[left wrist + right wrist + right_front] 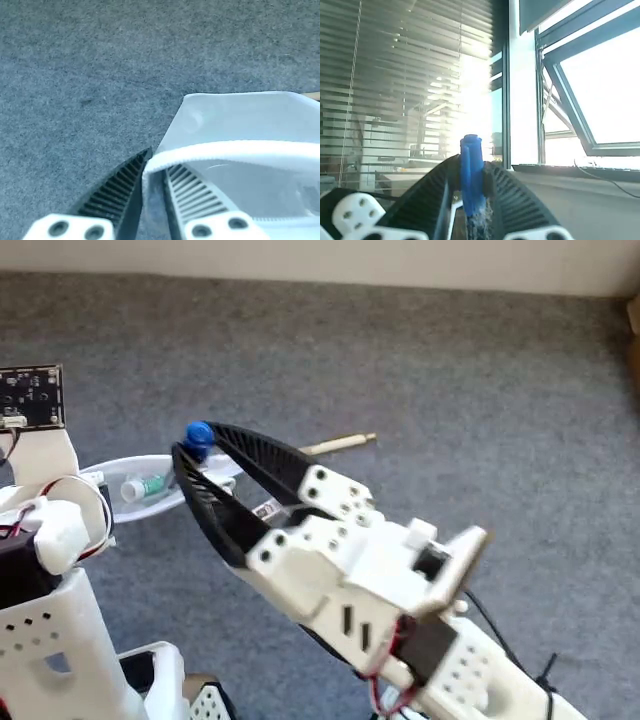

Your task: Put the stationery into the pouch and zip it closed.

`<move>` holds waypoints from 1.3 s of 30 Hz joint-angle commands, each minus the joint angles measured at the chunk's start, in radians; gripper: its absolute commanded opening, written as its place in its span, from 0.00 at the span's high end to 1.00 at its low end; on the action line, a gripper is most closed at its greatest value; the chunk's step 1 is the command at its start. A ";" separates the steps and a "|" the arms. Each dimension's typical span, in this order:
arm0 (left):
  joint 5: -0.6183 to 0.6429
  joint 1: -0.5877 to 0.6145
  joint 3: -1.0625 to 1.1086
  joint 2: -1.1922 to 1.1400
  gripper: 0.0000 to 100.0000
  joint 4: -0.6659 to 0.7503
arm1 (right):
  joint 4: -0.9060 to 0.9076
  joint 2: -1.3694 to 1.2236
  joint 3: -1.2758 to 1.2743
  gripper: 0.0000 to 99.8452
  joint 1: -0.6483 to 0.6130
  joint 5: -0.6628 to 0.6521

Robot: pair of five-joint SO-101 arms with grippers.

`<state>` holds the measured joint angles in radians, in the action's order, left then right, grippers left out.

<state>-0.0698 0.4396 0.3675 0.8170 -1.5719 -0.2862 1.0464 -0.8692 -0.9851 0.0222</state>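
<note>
Right now, pinching a blue pen point(471, 155) between the right gripper's point(471, 167) narrowly parted jaws, with the pen's end poking past the fingertips, raised off the grey mat point(450, 370) and, seen from above, over the clear pouch point(135, 472). Clamping the pouch's rim with the left gripper point(156, 167), jaws almost together, one finger inside and one outside. Holding the pouch up over the mat, with a green-labelled tube point(145, 487) inside and a pencil point(340, 444) lying just beside.
</note>
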 commanded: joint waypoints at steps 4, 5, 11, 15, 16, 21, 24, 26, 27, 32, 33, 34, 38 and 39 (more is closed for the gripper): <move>0.011 -0.021 0.013 -0.022 0.99 0.011 | -0.246 -0.216 0.015 0.99 -0.008 -0.146; 0.011 -0.021 0.013 -0.022 0.99 0.011 | -0.269 -0.229 0.008 0.99 -0.010 -0.155; 0.011 -0.021 0.013 -0.022 0.99 0.011 | -0.286 -0.263 -0.053 0.99 -0.012 -0.157; 0.011 -0.021 0.013 -0.022 0.99 0.011 | -0.286 -0.269 -0.087 0.99 -0.012 -0.157; 0.011 -0.021 0.013 -0.022 0.99 0.011 | -0.286 -0.271 -0.094 0.99 -0.012 -0.157; 0.011 -0.021 0.013 -0.022 0.99 0.011 | -0.286 -0.272 -0.143 0.99 -0.012 -0.157; 0.011 -0.021 0.013 -0.022 0.99 0.011 | -0.286 -0.272 -0.145 0.99 -0.012 -0.157; 0.011 -0.021 0.013 -0.022 0.99 0.011 | -0.280 -0.272 -0.148 0.99 -0.013 -0.157; 0.011 -0.021 0.013 -0.022 0.99 0.011 | -0.280 -0.272 -0.157 0.99 -0.022 -0.157; 0.011 -0.021 0.016 -0.022 0.99 0.011 | -0.280 -0.274 -0.211 0.99 -0.076 -0.163; 0.011 -0.021 0.018 -0.022 0.99 0.011 | -0.280 -0.274 -0.216 0.99 -0.077 -0.163; 0.011 -0.021 0.018 -0.022 0.99 0.011 | -0.278 -0.274 -0.219 0.99 -0.077 -0.163; 0.011 -0.021 0.019 -0.022 0.99 0.011 | -0.263 -0.274 -0.222 0.93 -0.077 -0.163; 0.011 -0.021 0.019 -0.022 0.99 0.011 | -0.237 -0.272 -0.219 0.90 -0.077 -0.163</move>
<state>-0.0698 0.4396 0.3721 0.8170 -1.5704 -0.5455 0.7687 -1.0994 -1.0464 -0.1297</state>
